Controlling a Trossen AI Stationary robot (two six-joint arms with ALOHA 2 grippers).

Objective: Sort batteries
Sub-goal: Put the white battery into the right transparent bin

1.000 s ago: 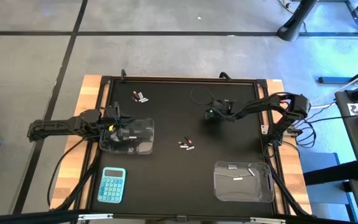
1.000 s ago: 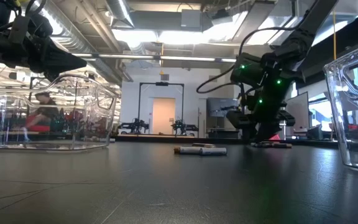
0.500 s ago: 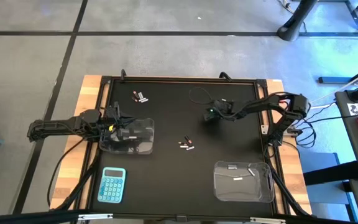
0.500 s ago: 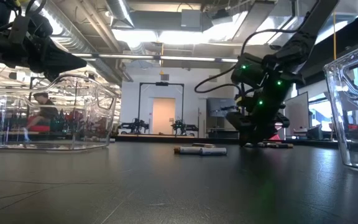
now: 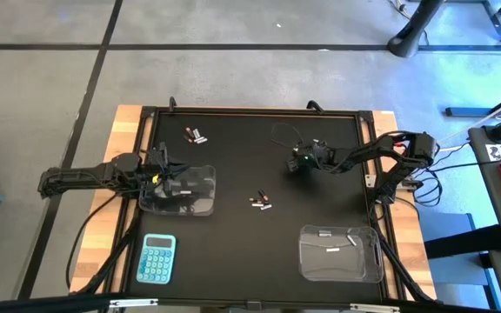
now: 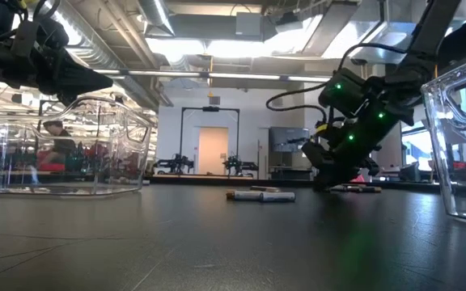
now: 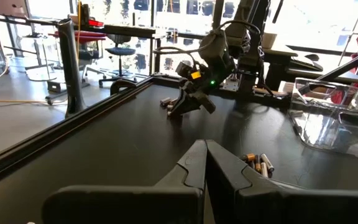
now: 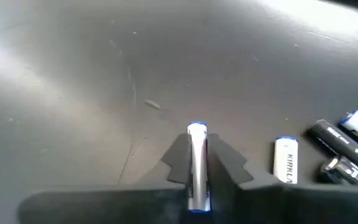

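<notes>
The right claw [image 8: 197, 177] is low over the far right part of the black matte surface [image 5: 233, 252], clenched on one slim silvery-white cylindrical battery [image 8: 196, 163] that lies lengthwise between its two dark fingers. Just beside it on the surface lie a second white battery with dark lettering [image 8: 284, 160] and a small cluster of dark and white batteries [image 8: 345, 151]; how many are in that cluster cannot be told at the frame edge.

The left claw [image 7: 205, 163] is clenched with nothing between its fingers, and is over the clear plastic tub at the left edge [image 5: 181, 193].

Further loose batteries lie in two groups: a few near the far left corner [image 5: 197, 135] and a small group near the centre [image 5: 261, 202]. A second clear plastic tub [image 5: 340, 254] stands at the near right, and a light blue calculator [image 5: 156, 258] lies at the near left. The middle of the surface between the two tubs is open apart from the small group of batteries near the centre.
</notes>
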